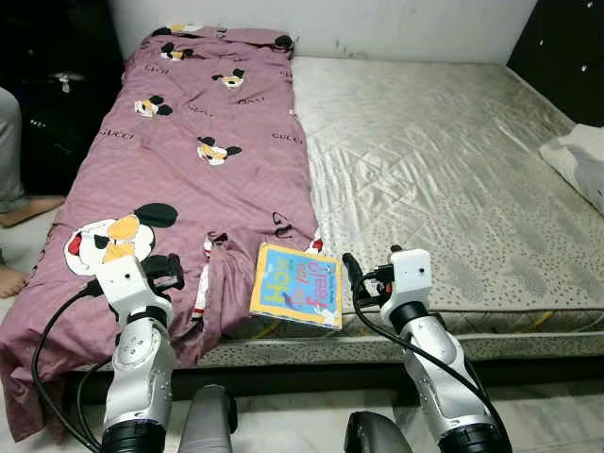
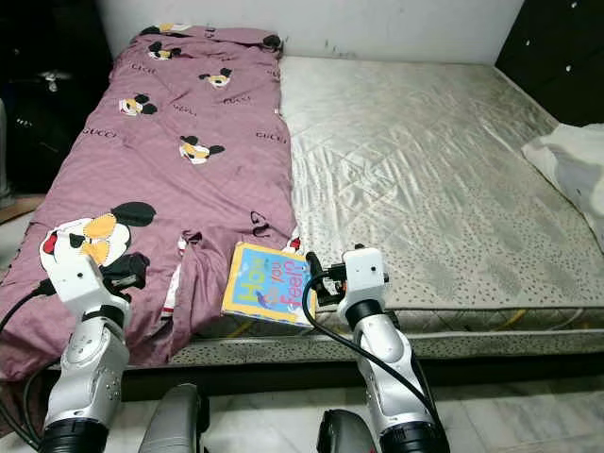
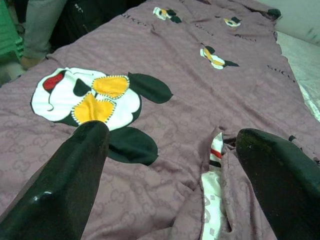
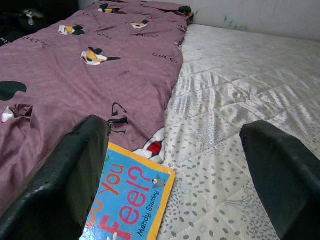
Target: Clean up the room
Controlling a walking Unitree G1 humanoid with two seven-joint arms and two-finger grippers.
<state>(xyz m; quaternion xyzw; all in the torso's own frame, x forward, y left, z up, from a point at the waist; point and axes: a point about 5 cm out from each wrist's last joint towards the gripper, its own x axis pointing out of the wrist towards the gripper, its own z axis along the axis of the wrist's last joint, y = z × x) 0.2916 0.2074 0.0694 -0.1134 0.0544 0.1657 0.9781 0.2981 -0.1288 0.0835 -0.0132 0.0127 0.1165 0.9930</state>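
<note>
Two hands are raised at the near edge of the bed (image 1: 425, 179), both with fingers spread and nothing gripped: the right hand (image 1: 363, 280) just beside the book (image 1: 296, 286), the left hand (image 1: 168, 274) over the purple blanket (image 1: 203, 142). The approach step is judged in hand. Next, the right hand would have to be brought over the book's near edge and pressed onto it.

Blue yellow-edged book (image 1: 296, 285) flat at mattress (image 1: 444, 170) front edge, overlapping purple blanket (image 1: 189, 160).

- A person's bare foot (image 1: 11, 279) and grey-trousered leg (image 1: 9, 151) at the bedside.
- Dark furniture (image 1: 57, 85) beyond.
- White wall (image 1: 377, 24) behind the bed.
</note>
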